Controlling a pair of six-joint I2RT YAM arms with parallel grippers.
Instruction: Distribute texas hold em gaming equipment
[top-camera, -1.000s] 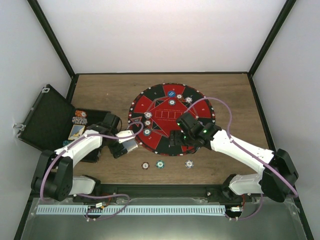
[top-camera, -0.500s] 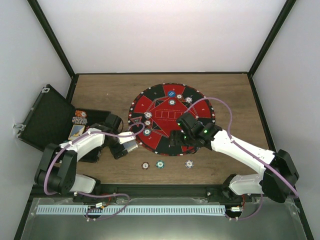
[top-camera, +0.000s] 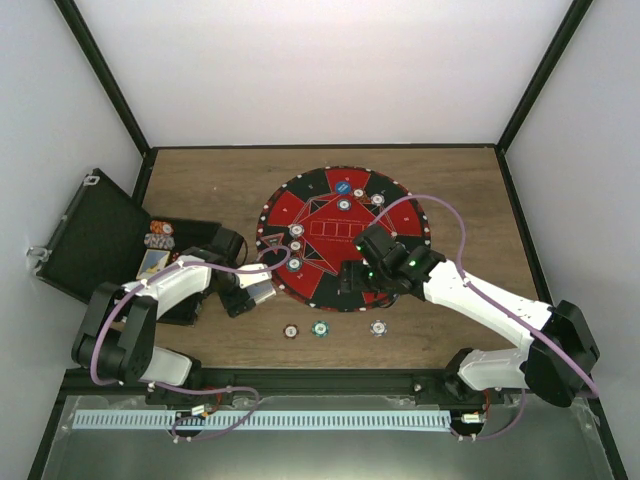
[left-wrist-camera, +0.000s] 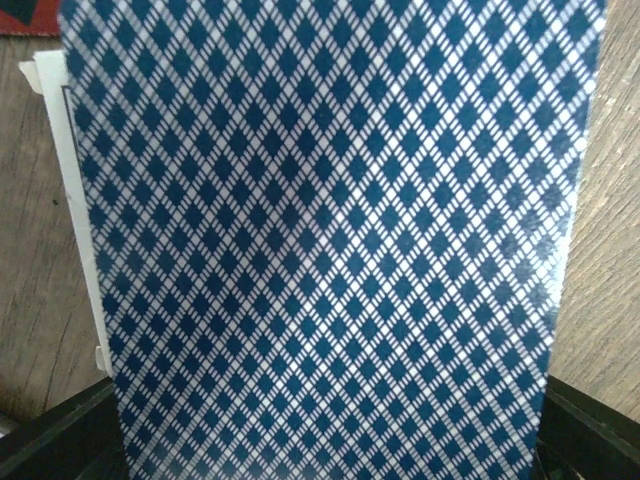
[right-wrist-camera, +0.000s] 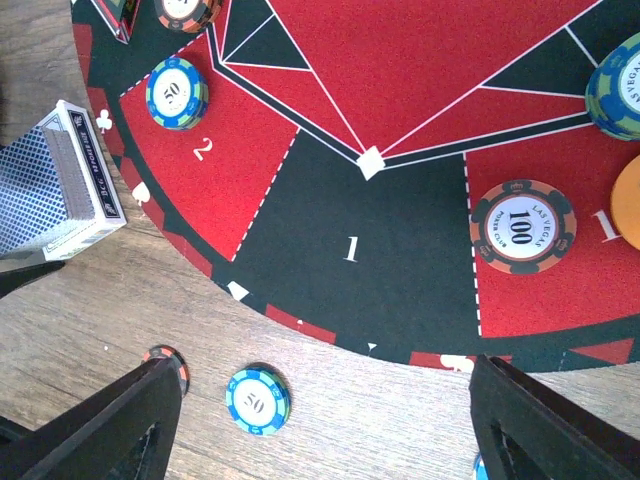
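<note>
One round red-and-black mat (top-camera: 285, 212) lies in the middle of the tabletop (top-camera: 200, 190). In the top view it carries six striped chips (top-camera: 296, 247): three in a column at its 9 o'clock, one at 12 and two at about 1. One blue disc (top-camera: 343, 186) sits at the 12 o'clock rim. The right wrist view shows three further pieces on the mat: one 100 chip (right-wrist-camera: 522, 225), one blue-green chip (right-wrist-camera: 620, 85) and one orange disc (right-wrist-camera: 632, 200). The last two are cut by the frame.

Three tabletop chips (top-camera: 320, 327) lie in a row just off the mat's 6 o'clock edge. One black case (top-camera: 90, 235) stands open off the mat's 9 o'clock side. Inside are some case chips (top-camera: 160, 233), too small to count, and a card (top-camera: 150, 262).

One card pack (left-wrist-camera: 330, 230), blue diamond-backed, stands at the mat's 8 o'clock rim between the fingers of the left gripper (top-camera: 248, 293). The jaws flank it widely; whether they press on it cannot be told. The right gripper (right-wrist-camera: 320, 425) hangs wide open over the mat's 6 o'clock edge, holding and touching nothing.
</note>
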